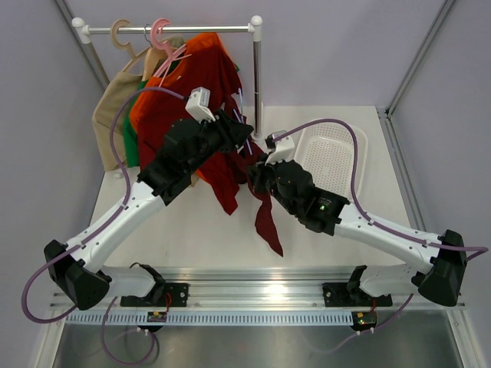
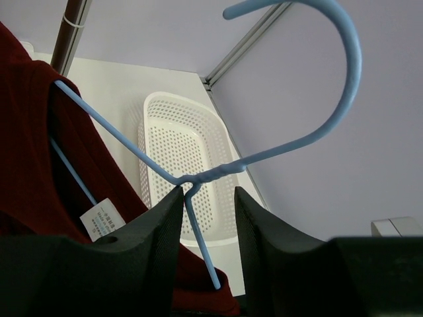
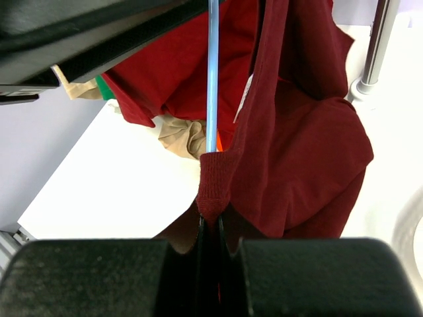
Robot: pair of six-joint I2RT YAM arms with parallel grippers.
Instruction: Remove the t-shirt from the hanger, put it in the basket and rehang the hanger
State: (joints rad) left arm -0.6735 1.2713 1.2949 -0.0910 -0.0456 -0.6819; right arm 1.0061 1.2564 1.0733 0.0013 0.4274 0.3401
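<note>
Maroon limp cloth t-shirt hangs mid-air above the white surface, its edge pinched in the right pincer. Left pincer is closing on the thin pale-blue wire hanger at its neck. White perforated plastic basket sits beyond.

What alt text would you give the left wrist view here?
The left gripper is closing on the pale blue wire hanger just below its hook, the jaws either side of the twisted neck. The maroon t-shirt hangs from it at left, with a white perforated basket on the table behind.
</note>
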